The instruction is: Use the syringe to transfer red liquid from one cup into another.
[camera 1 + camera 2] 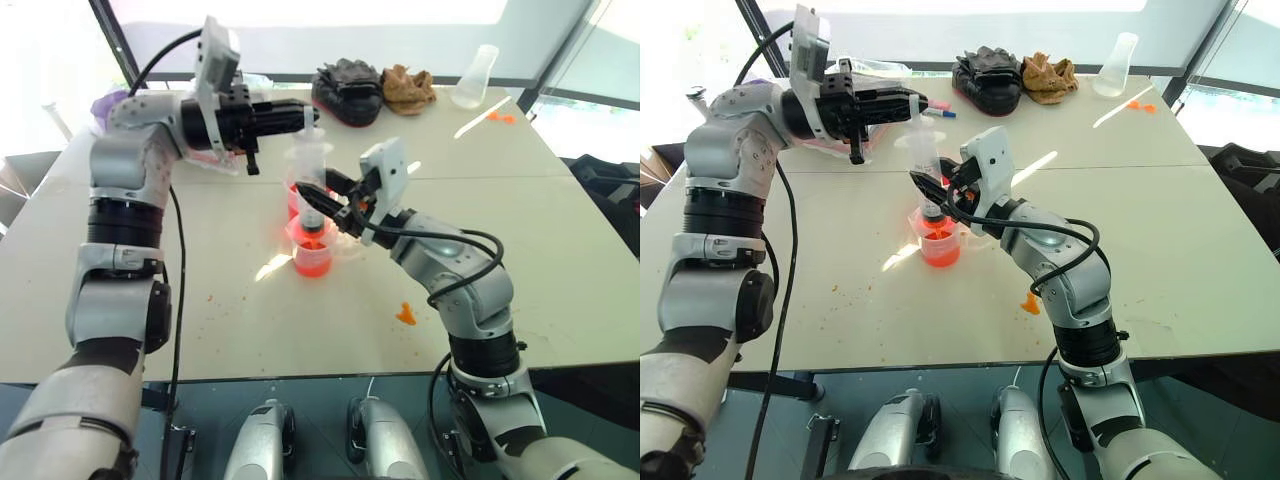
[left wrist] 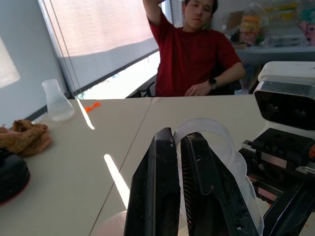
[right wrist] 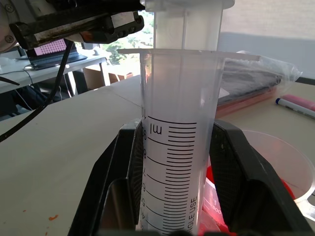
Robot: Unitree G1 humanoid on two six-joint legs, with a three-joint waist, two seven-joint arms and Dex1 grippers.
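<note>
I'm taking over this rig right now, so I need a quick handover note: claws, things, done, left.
Right claw: shut on the syringe barrel, upright, nozzle in the small cup.
Left claw: shut on the syringe's plunger top.
Big cup stands just behind the small one; both hold red liquid.
Done: syringe gripped and placed.
Left: whether it is drawing or emptying, I cannot tell; work the plunger and finish the transfer.

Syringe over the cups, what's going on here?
The robot is working the syringe with both hands. The right hand is shut on the barrel, holding it upright with the nozzle down in the small cup of red liquid. The left hand is shut at the top of the plunger. The larger beaker stands just behind. A person sits across the table, watching.
</note>
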